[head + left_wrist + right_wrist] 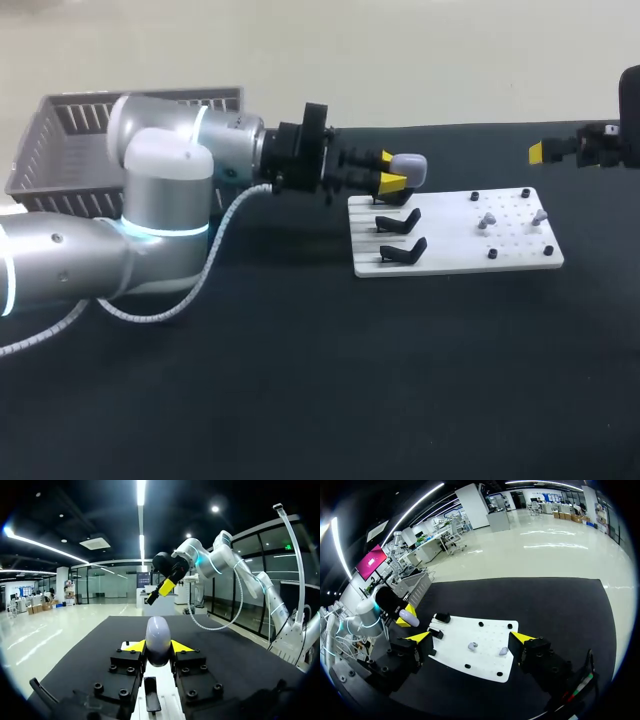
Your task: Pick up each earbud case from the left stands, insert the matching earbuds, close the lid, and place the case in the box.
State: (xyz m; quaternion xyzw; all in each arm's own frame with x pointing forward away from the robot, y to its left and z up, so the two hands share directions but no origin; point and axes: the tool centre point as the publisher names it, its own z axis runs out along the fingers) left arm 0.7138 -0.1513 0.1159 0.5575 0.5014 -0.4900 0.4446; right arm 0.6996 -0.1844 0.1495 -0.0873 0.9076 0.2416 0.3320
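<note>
Your left gripper [390, 170] has its fingers closed on the case [410, 167], one yellow tip on each flank. The case points end-out, raised just above the stands [400, 222] at the left end of the board [455, 255]. That side grip leaves the case's end free, which I judge suits loading the earbuds. The lid looks shut, though you cannot be sure from these views.

Your right gripper [471, 637] hangs off the board's right end, fingers spread wide with nothing in them. I'd say it is placed to come down on the two earbuds [487, 218], which lie on the board's right half, well apart from the stands.

The two stands in plain sight are bare. The box [60, 150] stands behind your left arm. The part showing holds nothing, and the arm hides the rest.
</note>
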